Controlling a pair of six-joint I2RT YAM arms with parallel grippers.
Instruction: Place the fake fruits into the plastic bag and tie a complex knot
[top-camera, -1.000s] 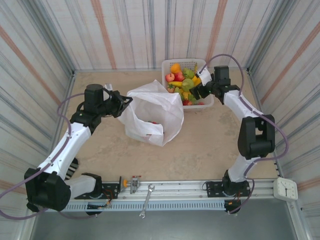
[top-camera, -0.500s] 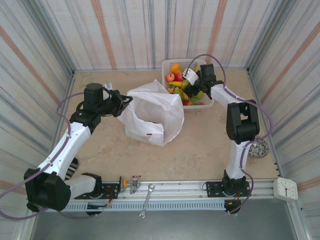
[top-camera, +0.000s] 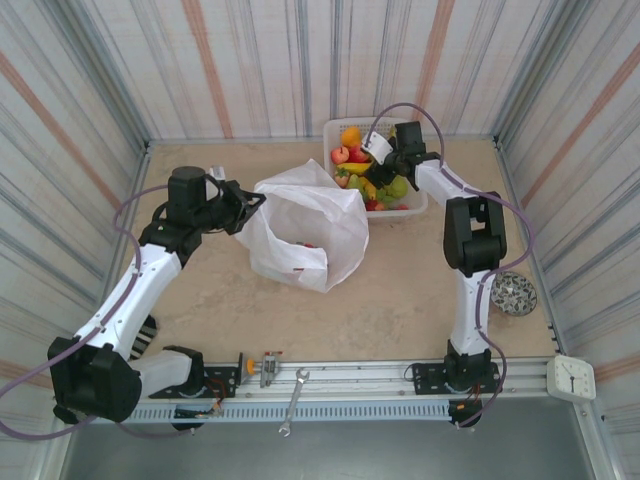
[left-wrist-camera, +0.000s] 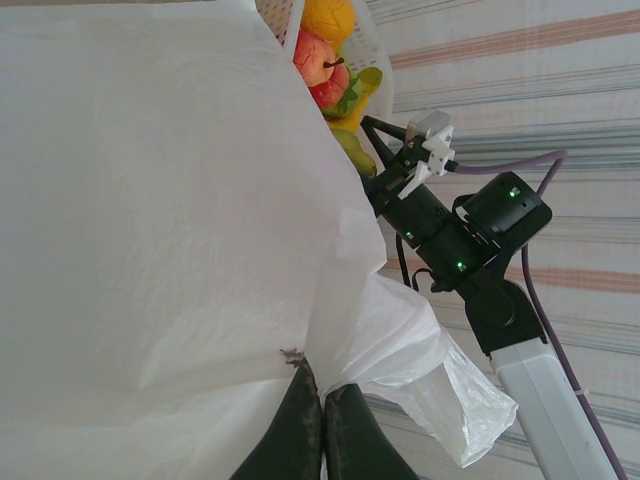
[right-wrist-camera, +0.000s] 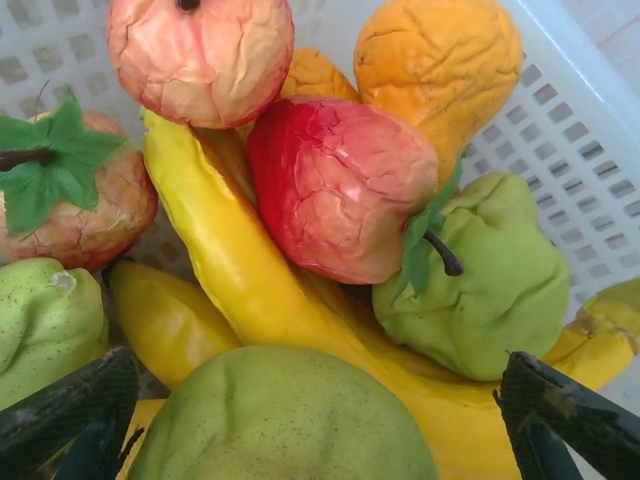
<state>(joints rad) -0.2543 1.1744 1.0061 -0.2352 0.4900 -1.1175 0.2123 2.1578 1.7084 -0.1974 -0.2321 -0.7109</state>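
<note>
The left gripper, centre-left in the top view, has its fingers pinched shut on the rim of the plastic bag. It holds the rim up, probably so the mouth gapes toward the basket at upper centre. The bag slumps on the surface mid-frame. The right gripper hangs over the fake fruits heaped in the basket. Its fingers are spread wide either side of a green pear, likely the next pick.

a robot lab test cell: striped panels box in a beige desk; robot arms bolted to a metal rail, a wrench beside.
</note>
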